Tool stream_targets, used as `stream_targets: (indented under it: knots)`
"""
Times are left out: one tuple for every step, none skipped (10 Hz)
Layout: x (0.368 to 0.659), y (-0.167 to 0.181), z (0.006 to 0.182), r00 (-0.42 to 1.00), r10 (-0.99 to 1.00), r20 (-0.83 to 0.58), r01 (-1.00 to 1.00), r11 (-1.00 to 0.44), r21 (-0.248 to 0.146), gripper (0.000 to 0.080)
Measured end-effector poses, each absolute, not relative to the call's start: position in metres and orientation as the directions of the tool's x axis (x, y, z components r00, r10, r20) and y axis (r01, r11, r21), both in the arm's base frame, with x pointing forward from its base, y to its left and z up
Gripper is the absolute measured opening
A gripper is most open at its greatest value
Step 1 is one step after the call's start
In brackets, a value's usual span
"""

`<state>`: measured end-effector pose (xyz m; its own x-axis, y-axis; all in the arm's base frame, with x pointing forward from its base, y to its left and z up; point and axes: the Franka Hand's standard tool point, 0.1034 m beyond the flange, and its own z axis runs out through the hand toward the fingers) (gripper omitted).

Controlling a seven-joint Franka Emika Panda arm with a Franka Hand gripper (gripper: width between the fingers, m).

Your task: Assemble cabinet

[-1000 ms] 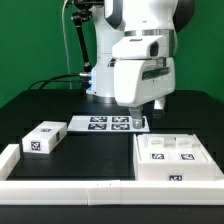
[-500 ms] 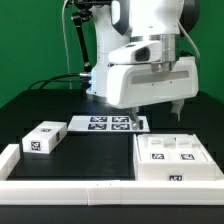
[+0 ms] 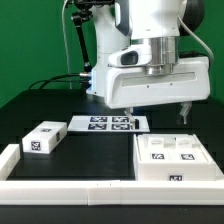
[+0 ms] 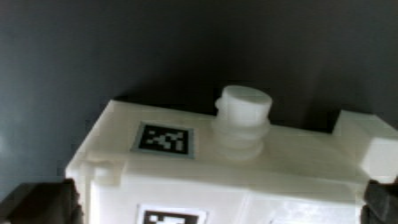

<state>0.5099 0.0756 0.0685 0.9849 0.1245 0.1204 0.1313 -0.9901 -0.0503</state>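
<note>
Fingers hang spread above the cabinet, gripping nothing. We judge they're lining up a grasp.

- We see the gripper swing from the marker board toward the exterior view's right.
- We now find it above the cabinet.

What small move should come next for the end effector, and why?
Probably lower straight down toward the box: the end effector hangs open and empty above it, not touching, and the wrist view shows the box's top directly below.
</note>
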Motion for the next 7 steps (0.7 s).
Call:
stream_targets:
  knots:
    - [0.509, 0.078, 0.068, 0.991, 0.077, 0.113, 0.084, -0.995, -0.058, 0.0797]
    - [0.508, 0.08, 0.067, 0.994, -0.003, 0.109, 0.006, -0.997, -0.074, 0.0797]
    - [0.506, 0.082, 0.065, 0.993, -0.043, 0.107, -0.034, -0.996, -0.084, 0.0797]
    - [0.504, 0.082, 0.061, 0.993, -0.04, 0.111, -0.031, -0.996, -0.085, 0.0797]
    - [0.501, 0.084, 0.058, 0.993, -0.037, 0.111, -0.027, -0.996, -0.086, 0.0797]
    - [0.499, 0.086, 0.053, 0.992, -0.033, 0.122, -0.022, -0.996, -0.089, 0.0797]
    - [0.495, 0.087, 0.047, 0.991, -0.017, 0.131, -0.005, -0.996, -0.091, 0.0797]
